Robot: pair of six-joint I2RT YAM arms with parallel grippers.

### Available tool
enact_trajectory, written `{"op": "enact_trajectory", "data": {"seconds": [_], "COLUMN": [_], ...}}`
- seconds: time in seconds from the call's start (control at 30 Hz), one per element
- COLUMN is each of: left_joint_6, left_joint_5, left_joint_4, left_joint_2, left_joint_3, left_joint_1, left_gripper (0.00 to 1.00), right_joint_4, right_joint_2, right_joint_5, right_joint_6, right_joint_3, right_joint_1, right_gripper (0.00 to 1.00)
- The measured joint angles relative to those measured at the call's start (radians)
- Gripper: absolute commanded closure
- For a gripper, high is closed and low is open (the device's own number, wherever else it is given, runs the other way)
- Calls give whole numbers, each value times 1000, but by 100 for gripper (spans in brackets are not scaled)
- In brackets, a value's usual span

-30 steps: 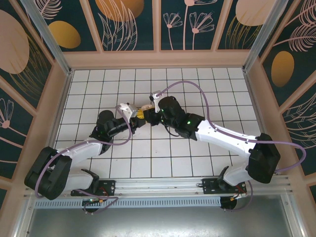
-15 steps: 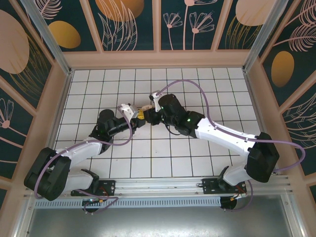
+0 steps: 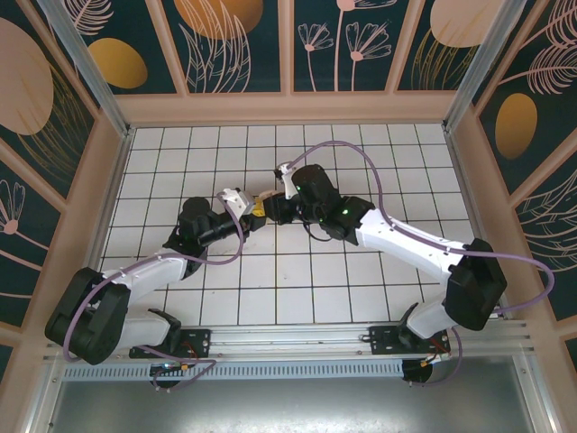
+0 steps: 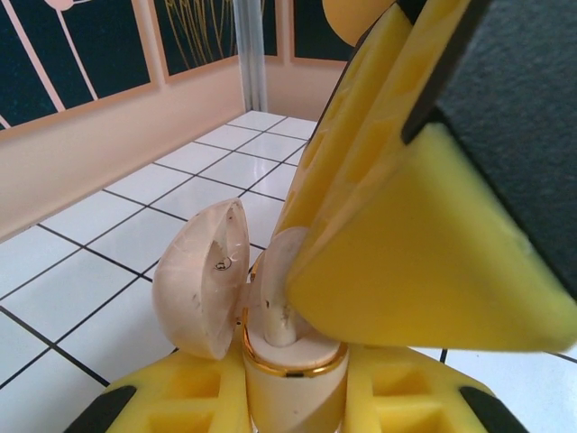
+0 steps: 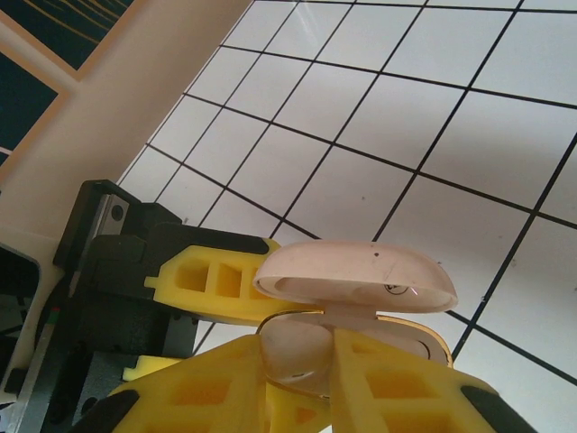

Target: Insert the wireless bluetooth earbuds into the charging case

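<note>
The bench [image 3: 379, 153] is white tile, ruled into a grid by thin dark lines. The walls [image 3: 234, 45] around it are deep teal, drawn over with peach leaves, thin-lined flowers and orange ovals, and framed in pale peach. The left arm [image 3: 144, 275] and right arm [image 3: 406, 244] are white and black, each trailing a lilac cable [image 3: 343, 143]. 1 green light [image 3: 343, 213] glows on the right arm. The left tool [image 4: 293, 397] and right tool [image 5: 315, 379] have bright yellow fingers with black patches. The charging case [image 4: 290, 383] is pinkish-beige with a gold rim. The earbud [image 4: 275, 289] is creamy white.
</note>
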Motion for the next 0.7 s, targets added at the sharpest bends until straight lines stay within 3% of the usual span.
{"op": "enact_trajectory", "data": {"seconds": [0.7], "left_joint_6": [98], "left_joint_5": [-6], "left_joint_4": [-59], "left_joint_2": [0], "left_joint_3": [27], "left_joint_1": [-2], "left_gripper": [81], "right_joint_4": [-80], "right_joint_2": [11], "right_joint_5": [-159], "right_joint_6": [108], "right_joint_3": [39], "right_joint_1": [-72], "right_gripper": [79]}}
